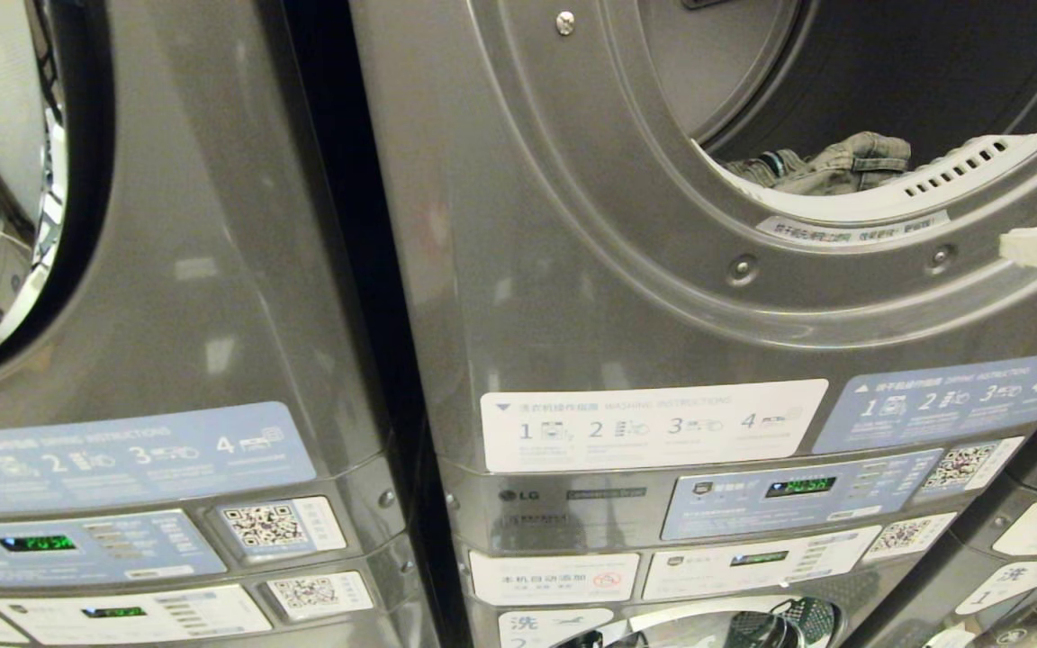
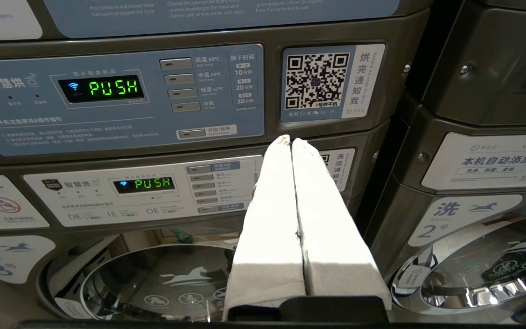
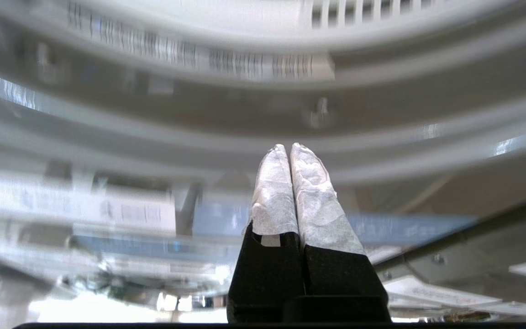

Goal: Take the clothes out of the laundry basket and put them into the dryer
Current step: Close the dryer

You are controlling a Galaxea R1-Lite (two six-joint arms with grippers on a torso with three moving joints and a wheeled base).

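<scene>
Right end effector [image 1: 1036, 245] closed, empty, at dryer [image 1: 752, 225] rim; clothes [image 1: 829, 164] inside drum, apart.

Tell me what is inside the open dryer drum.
A crumpled grey-green garment lies at the front of the dryer drum, just behind the white rim. The deeper drum is dark; nothing else can be made out.

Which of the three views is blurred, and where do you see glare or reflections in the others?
Right wrist view: the dryer's rim and label are smeared by motion blur, while the right gripper, shut and empty, stays sharp. Head view: soft glare patches lie on the dryer front; clothes in the dark drum remain readable. Left wrist view: sharp; the lower washer door glass mirrors the room; the left gripper is shut.
</scene>
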